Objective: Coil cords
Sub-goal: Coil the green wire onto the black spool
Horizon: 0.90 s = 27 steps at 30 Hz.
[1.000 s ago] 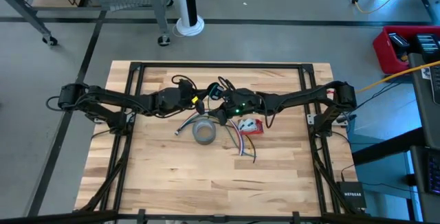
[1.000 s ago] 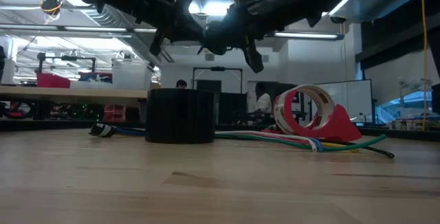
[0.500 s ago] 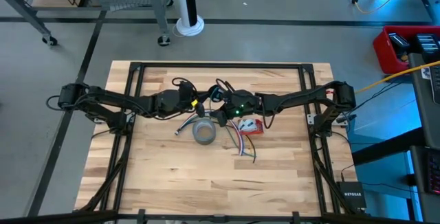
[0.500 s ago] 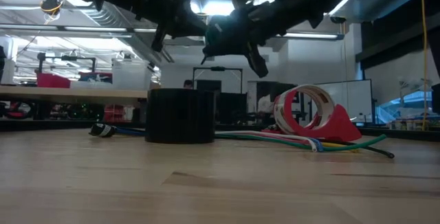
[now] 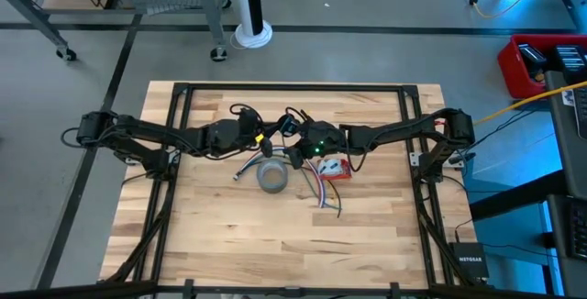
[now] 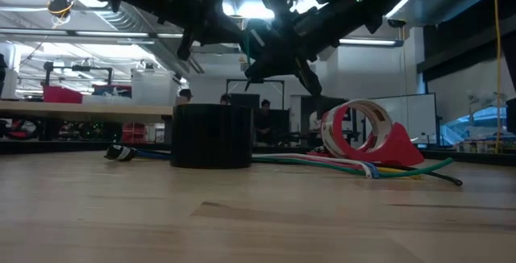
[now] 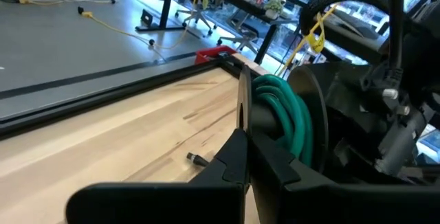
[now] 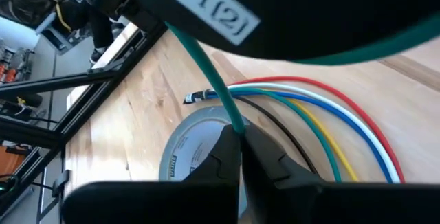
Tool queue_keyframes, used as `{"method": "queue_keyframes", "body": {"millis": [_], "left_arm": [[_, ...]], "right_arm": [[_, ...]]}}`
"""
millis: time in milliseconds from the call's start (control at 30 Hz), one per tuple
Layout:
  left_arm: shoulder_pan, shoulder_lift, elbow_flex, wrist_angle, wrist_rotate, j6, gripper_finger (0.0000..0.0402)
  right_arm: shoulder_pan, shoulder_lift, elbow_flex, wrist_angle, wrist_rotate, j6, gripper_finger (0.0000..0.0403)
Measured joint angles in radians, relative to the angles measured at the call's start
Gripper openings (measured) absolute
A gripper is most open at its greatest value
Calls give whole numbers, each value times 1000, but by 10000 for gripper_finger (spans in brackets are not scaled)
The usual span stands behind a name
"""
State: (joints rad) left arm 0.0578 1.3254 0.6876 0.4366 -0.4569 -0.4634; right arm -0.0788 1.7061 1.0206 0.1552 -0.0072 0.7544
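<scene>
the right gripper (image 8: 239, 141) is pinched shut on a run of the green cord (image 8: 206, 69), held in the air above the middle of the worktop (image 5: 211, 235), nearer its far edge. the left gripper (image 7: 242, 124) is clamped shut too, with loops of the same cord wound around the black spool it holds. to coil well, i'd judge the right should feed with light, even tension, laying each turn beside the last, and stay clear of the grey tape roll (image 5: 271, 176) and the loose coloured cables (image 8: 330, 138) lying below.
</scene>
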Motion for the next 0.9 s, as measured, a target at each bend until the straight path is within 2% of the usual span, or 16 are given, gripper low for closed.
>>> {"method": "queue_keyframes", "body": {"millis": [500,900], "left_arm": [[-6,-72,0,-115,5,-8,0],[-24,-73,0,-120,5,-5,0]], "right_arm": [[-21,-3,0,-34,23,-21,3],[-36,-3,0,-56,48,-28,3]]}}
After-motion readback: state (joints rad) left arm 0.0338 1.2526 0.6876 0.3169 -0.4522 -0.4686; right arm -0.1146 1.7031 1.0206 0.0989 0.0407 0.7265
